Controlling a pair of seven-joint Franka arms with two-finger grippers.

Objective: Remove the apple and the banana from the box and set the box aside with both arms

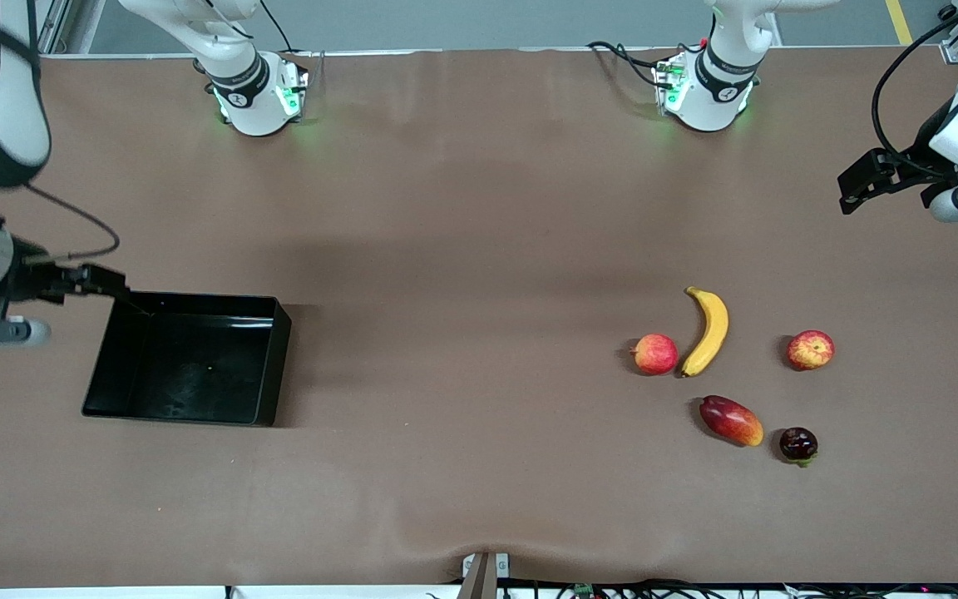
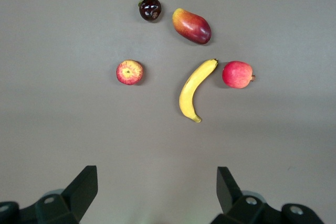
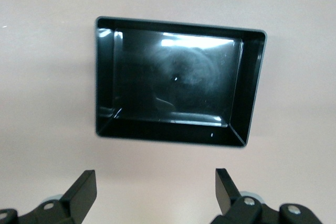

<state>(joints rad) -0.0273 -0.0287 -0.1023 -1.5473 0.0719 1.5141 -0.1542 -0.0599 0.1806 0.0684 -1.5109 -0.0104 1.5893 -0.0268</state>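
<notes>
Jaws apart on both: right gripper [image 1: 109, 283] by the empty box [image 1: 188, 358] at frame left, left gripper [image 1: 861, 185] upper right, apple [image 1: 810, 349] and banana [image 1: 708, 330] out at lower right; best now to lift away cleanly without nudging anything.

Both arms are glossy white with black bands at the joints. Each round white base carries a black ring with a small white mark and glows green at the side; the right arm's base [image 1: 253, 91] and the left arm's base [image 1: 705, 87] both have thin black cables trailing from them. Black cables also loop along the upper links. The left gripper [image 2: 157, 192] and right gripper [image 3: 156, 192] are matte black, with wedge-shaped fingers [image 3: 82, 191] and silver screws in their mounts.
</notes>
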